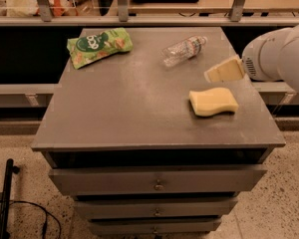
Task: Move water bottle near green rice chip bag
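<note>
The water bottle point(185, 49), clear plastic with a pale label, lies on its side at the back of the grey cabinet top, right of centre. The green rice chip bag point(98, 46) lies flat at the back left corner. My gripper point(223, 71) reaches in from the right, above the right side of the top. It hovers to the right of the bottle and below it in the frame, apart from it, just above the yellow sponge.
A yellow wavy sponge point(214, 101) lies on the right part of the grey cabinet top point(139, 108). The cabinet has drawers point(158, 180) in front. A light wooden counter with metal posts runs behind. A black pole and cable point(5, 203) sit on the floor at left.
</note>
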